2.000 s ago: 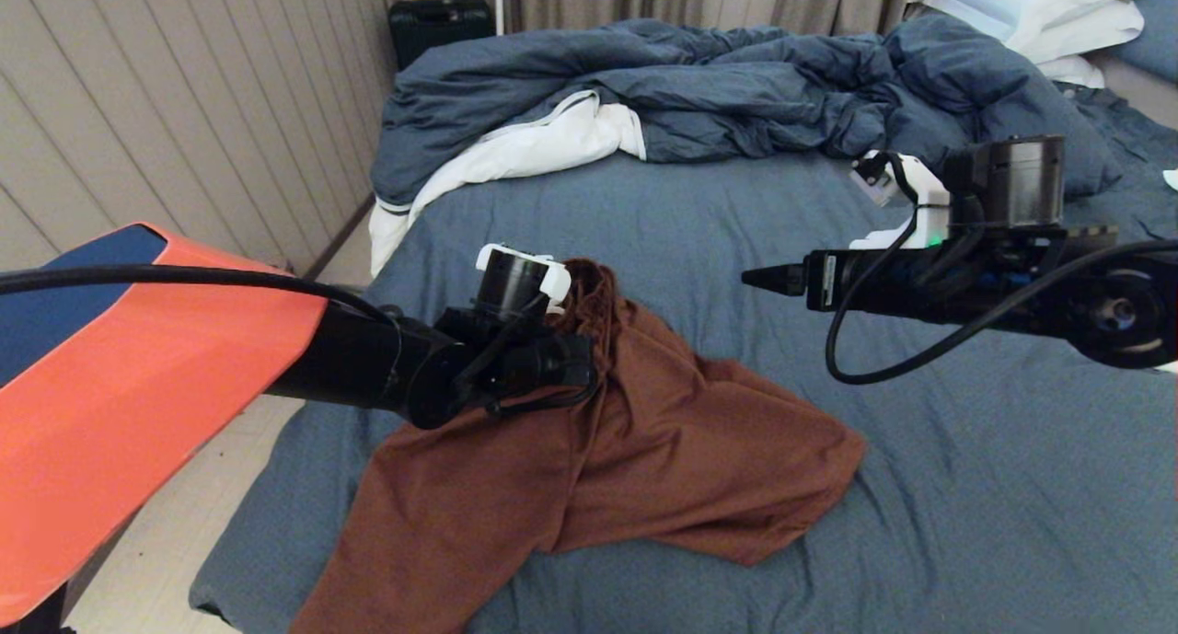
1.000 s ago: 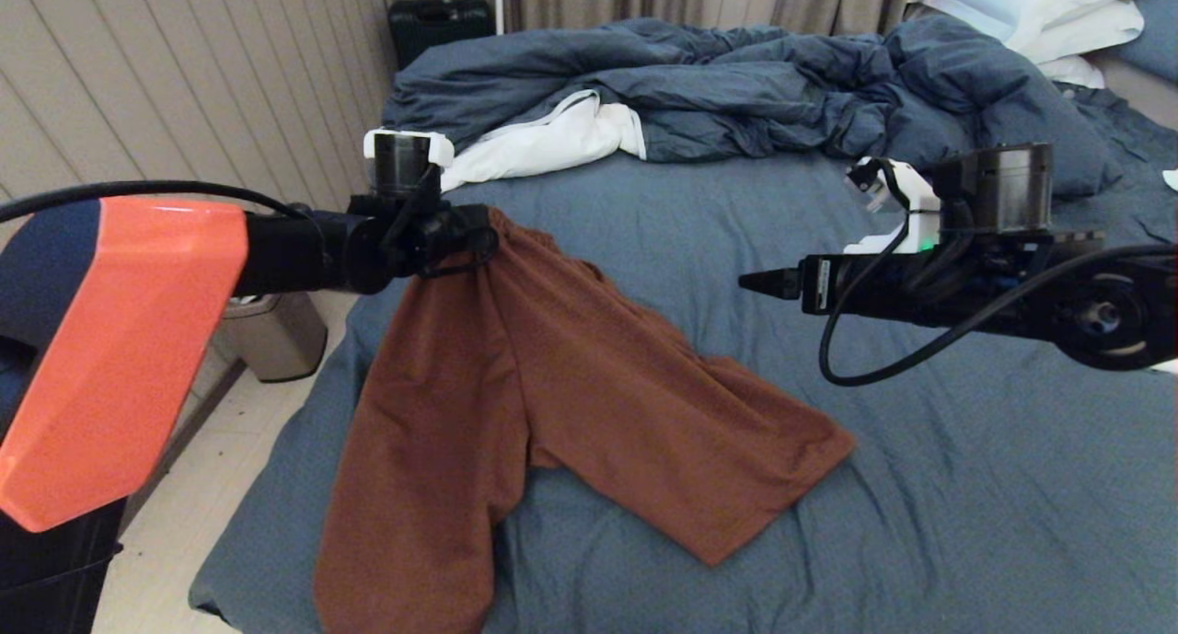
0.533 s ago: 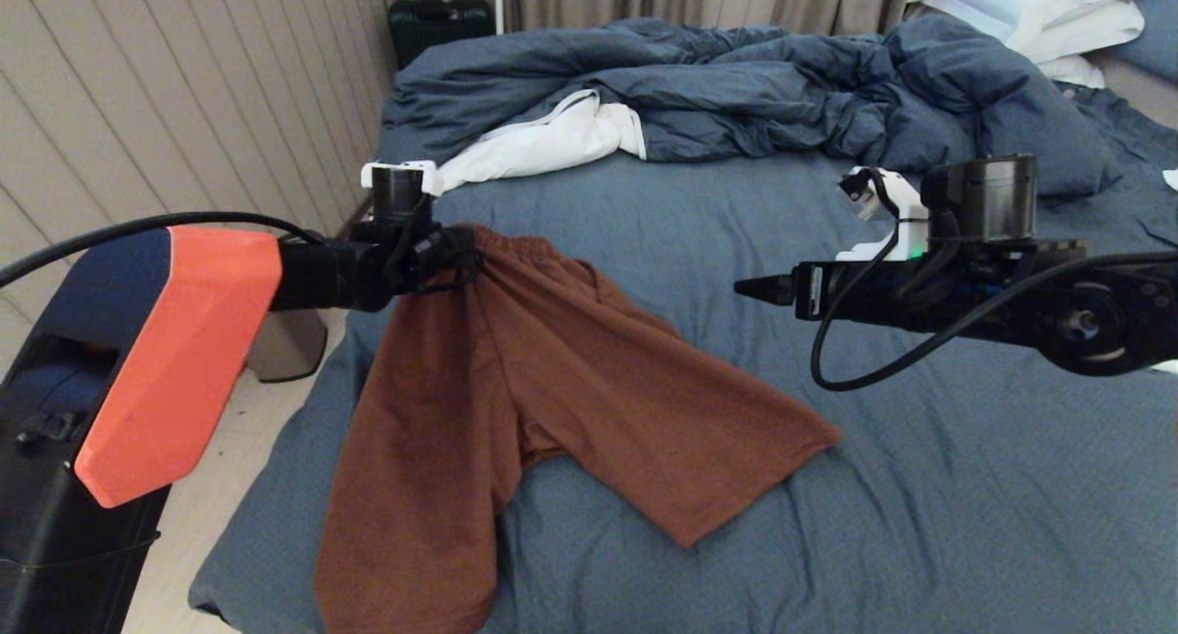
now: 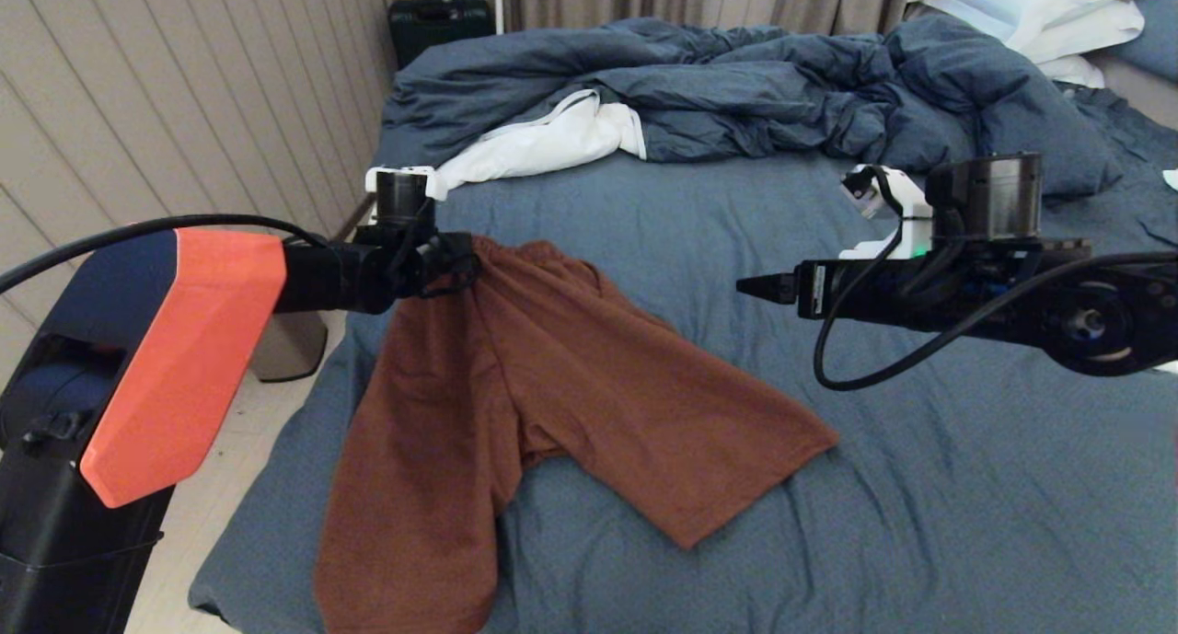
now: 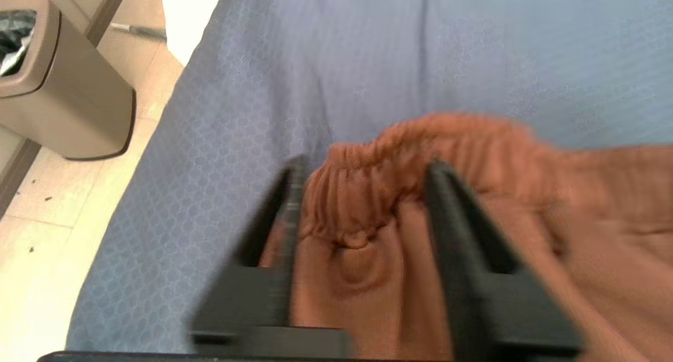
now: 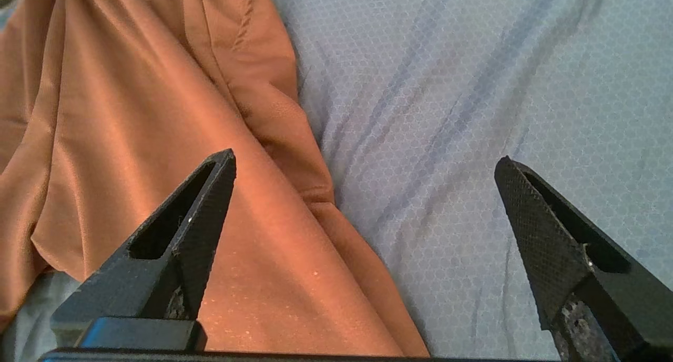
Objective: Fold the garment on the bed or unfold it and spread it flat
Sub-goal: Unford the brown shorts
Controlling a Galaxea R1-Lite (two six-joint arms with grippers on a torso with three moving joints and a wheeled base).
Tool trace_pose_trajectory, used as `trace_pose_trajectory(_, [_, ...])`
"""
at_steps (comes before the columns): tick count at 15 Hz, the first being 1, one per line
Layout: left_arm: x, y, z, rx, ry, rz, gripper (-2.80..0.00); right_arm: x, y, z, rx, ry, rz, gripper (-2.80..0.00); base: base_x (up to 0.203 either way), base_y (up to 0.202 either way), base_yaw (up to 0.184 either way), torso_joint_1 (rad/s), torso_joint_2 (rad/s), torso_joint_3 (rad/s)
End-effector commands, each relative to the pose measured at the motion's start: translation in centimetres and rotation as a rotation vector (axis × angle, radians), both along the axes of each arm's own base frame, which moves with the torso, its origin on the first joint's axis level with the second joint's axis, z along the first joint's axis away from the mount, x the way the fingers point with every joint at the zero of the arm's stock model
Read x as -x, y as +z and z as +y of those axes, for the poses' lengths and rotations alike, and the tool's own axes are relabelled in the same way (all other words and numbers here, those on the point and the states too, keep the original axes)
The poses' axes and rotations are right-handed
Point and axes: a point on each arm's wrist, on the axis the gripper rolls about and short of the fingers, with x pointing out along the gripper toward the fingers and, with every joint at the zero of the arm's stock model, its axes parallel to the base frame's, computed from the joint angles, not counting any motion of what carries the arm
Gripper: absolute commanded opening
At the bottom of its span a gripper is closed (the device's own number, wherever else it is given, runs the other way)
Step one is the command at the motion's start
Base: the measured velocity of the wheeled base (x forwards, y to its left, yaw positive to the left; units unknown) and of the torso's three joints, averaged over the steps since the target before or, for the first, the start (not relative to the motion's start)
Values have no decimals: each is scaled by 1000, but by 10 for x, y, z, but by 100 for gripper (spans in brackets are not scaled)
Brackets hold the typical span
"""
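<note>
The left end effector (image 5: 363, 194) straddles the shorts' (image 4: 552, 386) waistband, fingers apart, releasing it flat onto the bed (image 4: 920, 487); the right end effector (image 6: 363, 162) hovers beside, spread wide.

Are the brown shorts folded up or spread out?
Spread out. The rust-brown shorts lie open on the slate-blue bed sheet, both legs splayed apart.

Garment (image 4: 552, 376): matt rust-brown knit cloth, waistband (image 5: 420, 141) gathered w/ elastic.
Bed (image 4: 966, 487) sheet: slate-blue woven cloth, fine honeycomb texture, lightly creased.
Right gripper (image 6: 363, 230) fingers (image 6: 547, 236): black matt plastic, rough grained.
Bin (image 5: 58, 104): smooth tan plastic.
</note>
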Motion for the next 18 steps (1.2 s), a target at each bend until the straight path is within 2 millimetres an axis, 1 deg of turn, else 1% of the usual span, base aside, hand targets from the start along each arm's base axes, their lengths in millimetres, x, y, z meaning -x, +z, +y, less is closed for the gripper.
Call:
trace_pose_trajectory(1, [9,21,1,26,1,-34,0,0,1,0,-2,2,-3,0,0,0,0,0,0,0])
trace_pose_trajectory(4, [26,38,-5,78,-8,-16,0,1,0,0,-1,2,-2,0,0,0,0,0,0,0])
trace_pose_trajectory(6, [42,47,-11,87,-28,1,0,1,1,0,6,6,-5,0,0,0,0,0,0,0])
trace_pose_trajectory(8, [59,50,-14,83,-45,28,0,3,4,0,4,7,-15,0,0,0,0,0,0,0])
trace_pose_trajectory(9, [73,49,-13,77,-54,57,-280,5,6,0,2,8,-20,-280,0,0,0,0,0,0])
trace_pose_trajectory(11, [109,64,-5,87,-66,72,-280,12,11,-1,2,13,-31,-280,0,0,0,0,0,0])
trace_pose_trajectory(13, [147,77,10,95,-69,87,-280,19,16,0,0,21,-40,-280,0,0,0,0,0,0])
trace_pose_trajectory(14, [168,79,19,98,-66,101,-280,21,19,0,-3,24,-46,-280,0,0,0,0,0,0])
trace_pose_trajectory(15, [189,76,29,99,-61,126,-280,23,19,0,-4,25,-45,-280,0,0,0,0,0,0])
trace_pose_trajectory(16, [206,65,37,97,-53,167,-280,25,19,-1,-7,23,-42,-280,0,0,0,0,0,0])
trace_pose_trajectory(18, [238,34,53,93,-26,271,-280,35,17,-4,-21,15,-23,-280,0,0,0,0,0,0])
